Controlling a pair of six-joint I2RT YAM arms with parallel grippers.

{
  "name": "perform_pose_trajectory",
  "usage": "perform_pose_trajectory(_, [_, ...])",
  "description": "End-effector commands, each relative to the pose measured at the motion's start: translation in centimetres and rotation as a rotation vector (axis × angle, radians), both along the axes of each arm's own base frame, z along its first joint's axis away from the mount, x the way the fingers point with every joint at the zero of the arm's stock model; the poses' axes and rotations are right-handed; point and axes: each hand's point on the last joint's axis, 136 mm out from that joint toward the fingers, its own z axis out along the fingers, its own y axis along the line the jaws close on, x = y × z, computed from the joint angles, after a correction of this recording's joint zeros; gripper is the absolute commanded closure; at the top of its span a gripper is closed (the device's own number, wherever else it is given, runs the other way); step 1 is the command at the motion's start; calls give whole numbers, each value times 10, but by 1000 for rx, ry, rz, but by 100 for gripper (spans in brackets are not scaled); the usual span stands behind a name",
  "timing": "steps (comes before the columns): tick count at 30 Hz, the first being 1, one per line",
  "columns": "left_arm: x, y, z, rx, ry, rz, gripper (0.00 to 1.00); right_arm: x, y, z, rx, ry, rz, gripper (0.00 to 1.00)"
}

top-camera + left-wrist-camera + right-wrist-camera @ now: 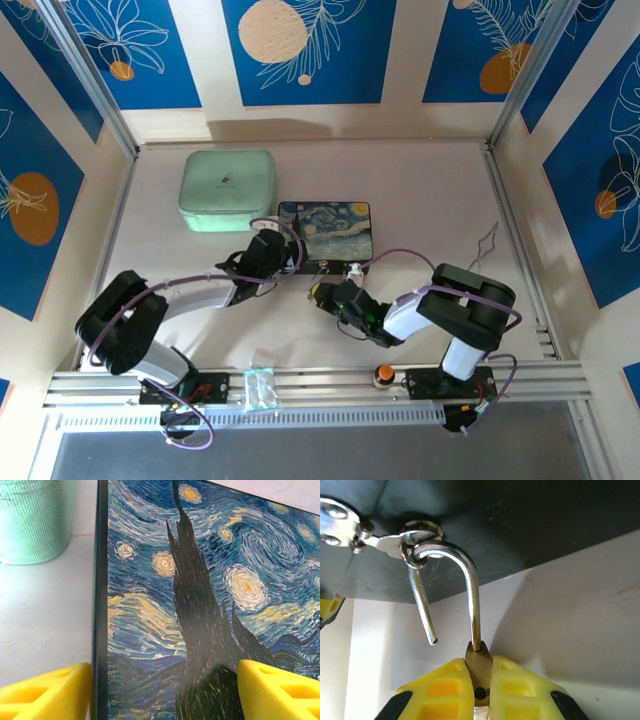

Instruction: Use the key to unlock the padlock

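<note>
One padlock (479, 676), shackle (455, 575) sprung, pinched in right pincer (480, 666); one painted box (200, 605).

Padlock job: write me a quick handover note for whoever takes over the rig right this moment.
Left hand: open, its fingers straddling the left edge of the painted box.
Right hand: shut on the brass body of the padlock.
Padlock: it hangs from the box's hasp ring. One end of the shackle is free of the body, so it looks unlocked.
Done: the unlocking, by the look of it.
Left: probably unhooking the shackle from the ring.
</note>
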Motion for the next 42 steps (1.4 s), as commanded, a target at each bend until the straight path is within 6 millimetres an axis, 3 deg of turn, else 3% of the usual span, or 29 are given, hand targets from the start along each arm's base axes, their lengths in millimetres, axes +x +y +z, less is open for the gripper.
perform_pose_trajectory(1, [-42, 25, -63, 164, 207, -33, 27, 5, -42, -26, -161, 33, -151, 97])
perform_pose_trajectory(6, [-42, 29, -68, 177, 206, -25, 27, 10, -53, -29, -79, 65, -206, 97])
perform_pose_trajectory(12, [-44, 36, -75, 223, 205, -26, 27, 22, -34, -3, 11, -32, -156, 98])
perform_pose_trajectory(16, [-43, 36, -79, 232, 211, -29, 27, 18, -34, 6, -33, -89, -115, 98])
perform_pose_trajectory(22, [-41, 35, -75, 235, 204, -29, 27, 8, -45, 2, 7, -94, -143, 99])
perform_pose_trajectory(29, [-42, 36, -81, 248, 222, -29, 28, 10, -20, 25, 85, -209, -95, 99])
perform_pose_trajectory(36, [-44, 38, -82, 244, 224, -23, 28, 2, -26, 26, 71, -211, -111, 99])
perform_pose_trajectory(42, [-45, 40, -83, 249, 227, -18, 28, 7, -34, 32, 92, -227, -154, 99])
